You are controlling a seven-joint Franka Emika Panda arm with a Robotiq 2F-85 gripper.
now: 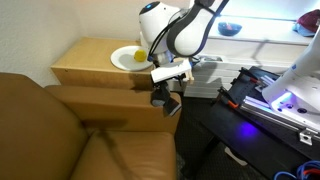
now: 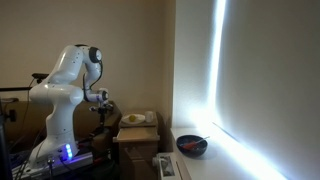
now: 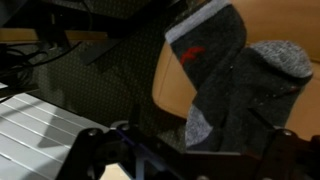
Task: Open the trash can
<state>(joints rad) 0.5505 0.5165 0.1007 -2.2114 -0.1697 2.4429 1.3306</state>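
There is a white radiator with a pale flat top and a small black piece, low in an exterior view, beside the wooden cabinet (image 2: 135,142). I cannot make out the trash can in any view. My gripper (image 1: 165,98) hangs over the end of the brown couch arm (image 1: 110,100) and shows in both exterior views. In the wrist view its dark fingers (image 3: 195,142) are spread apart over a dark grey sock (image 3: 225,70) lying on the brown surface.
The wooden cabinet (image 1: 85,62) carries a plate (image 1: 127,56) and a cup (image 2: 150,117). A dark bowl (image 2: 192,146) lies on the windowsill by the wall. A black stand with blue light (image 1: 265,105) is beside the couch (image 1: 60,140).
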